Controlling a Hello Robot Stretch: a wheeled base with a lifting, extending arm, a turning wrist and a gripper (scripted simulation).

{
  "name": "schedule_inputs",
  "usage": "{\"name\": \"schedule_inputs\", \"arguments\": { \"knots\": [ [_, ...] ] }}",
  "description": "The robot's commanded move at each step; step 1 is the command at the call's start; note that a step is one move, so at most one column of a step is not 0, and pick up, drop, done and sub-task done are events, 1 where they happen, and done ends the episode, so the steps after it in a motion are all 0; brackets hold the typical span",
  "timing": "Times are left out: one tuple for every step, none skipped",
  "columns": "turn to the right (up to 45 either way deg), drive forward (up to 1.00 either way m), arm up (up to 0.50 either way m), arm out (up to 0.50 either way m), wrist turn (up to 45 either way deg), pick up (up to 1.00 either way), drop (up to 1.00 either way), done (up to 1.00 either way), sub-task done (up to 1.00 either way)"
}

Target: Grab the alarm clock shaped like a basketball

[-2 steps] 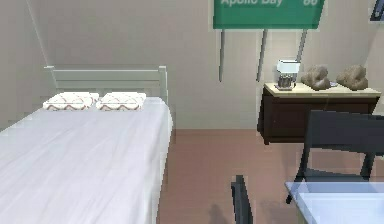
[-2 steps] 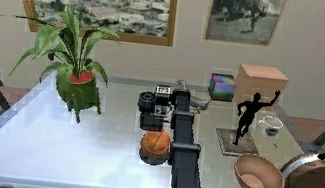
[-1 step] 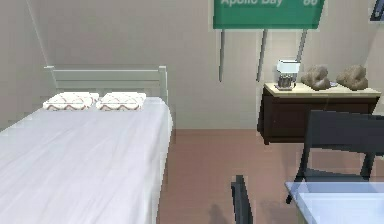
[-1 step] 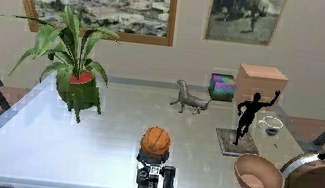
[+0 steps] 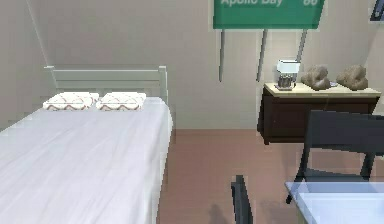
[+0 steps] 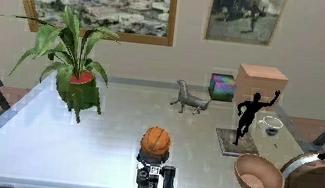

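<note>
The basketball-shaped alarm clock [image 6: 156,140] is seen on the glass table [image 6: 74,148], near its front edge, and the gripper [image 6: 150,163] is found right at it. Whether anything is held cannot be told, nor how the jaws stand. A potted plant [image 6: 74,58] is placed well off toward the arm side view's left. A dog figurine [image 6: 192,97], a black figure statue [image 6: 252,112] and a brown bowl [image 6: 259,175] are spread toward its right.
</note>
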Motion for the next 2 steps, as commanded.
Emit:
{"name": "schedule_inputs", "arguments": {
  "knots": [
    [0.0,0.00,0.10,0.00,0.0,0.00,0.00,0.00,0.00],
    [0.0,0.00,0.00,0.00,0.0,0.00,0.00,1.00,0.00]
  ]
}}
